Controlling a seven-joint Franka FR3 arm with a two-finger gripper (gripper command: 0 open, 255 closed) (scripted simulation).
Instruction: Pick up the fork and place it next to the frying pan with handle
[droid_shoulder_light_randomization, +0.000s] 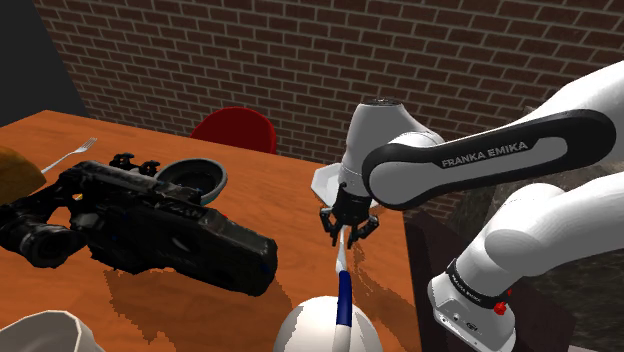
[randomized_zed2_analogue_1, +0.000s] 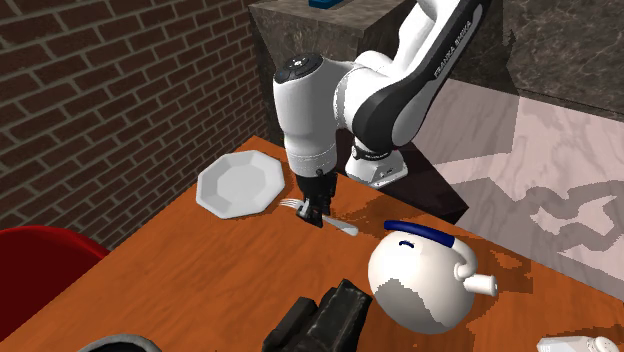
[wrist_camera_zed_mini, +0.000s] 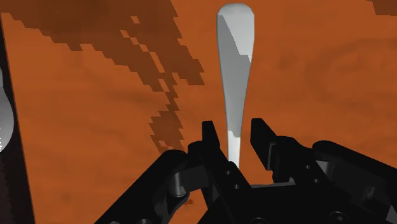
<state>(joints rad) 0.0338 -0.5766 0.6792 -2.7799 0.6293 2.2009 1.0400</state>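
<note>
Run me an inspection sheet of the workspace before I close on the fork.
Surface: orange-brown wooden table, with patchy shadows.
Job's things: fork lying beside the white plate, its handle between the fingers; dark grey pan beyond the black device, handle not made out.
Clutter: white plate; black device; white teapot with a blue handle; second fork at the far corner.
Grippers: gripper low over the fork, fingers apart and straddling the handle, with a small gap visible.
Cables: nothing seen.
Surroundings: brick wall; red chair; grey stone counter.
</note>
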